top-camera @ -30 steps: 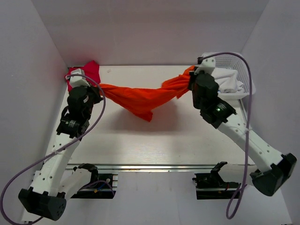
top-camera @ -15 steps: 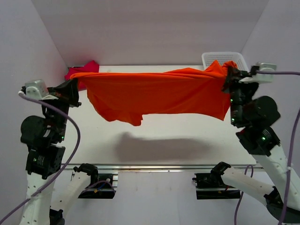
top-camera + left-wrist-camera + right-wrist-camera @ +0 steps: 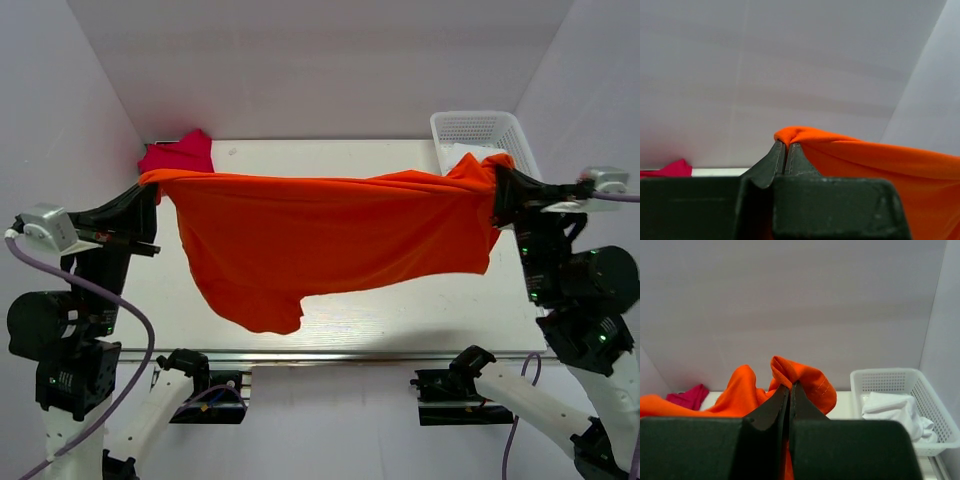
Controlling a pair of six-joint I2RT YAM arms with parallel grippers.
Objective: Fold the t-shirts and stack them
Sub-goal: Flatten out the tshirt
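The bright orange t-shirt [image 3: 330, 235] hangs stretched wide in the air between both arms, its lower edge drooping at the left toward the table. My left gripper [image 3: 148, 188] is shut on its left corner [image 3: 795, 134]. My right gripper [image 3: 497, 182] is shut on its right corner [image 3: 795, 371]. The crimson-pink t-shirt [image 3: 180, 155] lies crumpled in the far left corner of the table; it also shows in the left wrist view [image 3: 670, 168] and in the right wrist view [image 3: 689, 396].
A white mesh basket [image 3: 478, 128] stands at the far right of the table, holding white cloth [image 3: 892, 407]. White walls close in the table on three sides. A metal rail [image 3: 320, 355] runs along the near edge.
Both arms have risen and spread apart, pulling the bunched orange t-shirt off the table into a wide hanging sheet, then drawn it nearer to the front edge.
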